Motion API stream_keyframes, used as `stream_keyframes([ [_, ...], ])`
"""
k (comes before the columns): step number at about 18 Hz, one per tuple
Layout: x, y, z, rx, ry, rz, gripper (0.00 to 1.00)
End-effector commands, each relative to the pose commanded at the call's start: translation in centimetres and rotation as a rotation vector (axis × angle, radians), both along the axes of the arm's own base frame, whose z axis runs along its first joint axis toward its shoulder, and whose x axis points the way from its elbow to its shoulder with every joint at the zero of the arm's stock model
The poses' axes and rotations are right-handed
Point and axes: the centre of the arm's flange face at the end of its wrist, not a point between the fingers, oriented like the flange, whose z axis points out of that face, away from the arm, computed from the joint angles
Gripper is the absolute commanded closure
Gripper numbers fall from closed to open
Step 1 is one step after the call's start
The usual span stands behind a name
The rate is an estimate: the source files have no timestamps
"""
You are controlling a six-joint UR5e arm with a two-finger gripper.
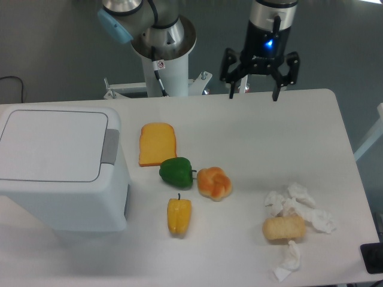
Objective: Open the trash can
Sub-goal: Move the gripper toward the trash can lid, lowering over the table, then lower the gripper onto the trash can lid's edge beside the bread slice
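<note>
My claw hangs spread and empty, seemingly above the tabletop's far edge; next, reach the trash can's grey push bar.

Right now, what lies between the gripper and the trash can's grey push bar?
In the camera view, only bare table lies between the gripper and the push bar; the bread slice sits just below that line.

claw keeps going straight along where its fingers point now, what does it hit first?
The claw points down, open, at the table's far edge. Straight on, it would likely meet bare tabletop first; no food lies under it. Depth is unclear from this single view, so it might pass just behind the edge.
</note>
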Motion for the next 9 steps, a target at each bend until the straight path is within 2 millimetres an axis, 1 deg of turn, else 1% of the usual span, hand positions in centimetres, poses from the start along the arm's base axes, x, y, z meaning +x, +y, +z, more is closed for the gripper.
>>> stream_keyframes([
  [2, 0.9, 1.0, 0.1, 0.011, -0.022, 0.028, 0.00],
  [4, 1.5, 2.4, 0.1, 0.046, -0.063, 0.058, 0.00],
  [6, 2.1, 3.7, 0.6, 0.095, -0.105, 0.072, 0.00],
  [9, 2.8, 5.4, 0.0, 0.147, -0.169, 0.054, 0.00],
])
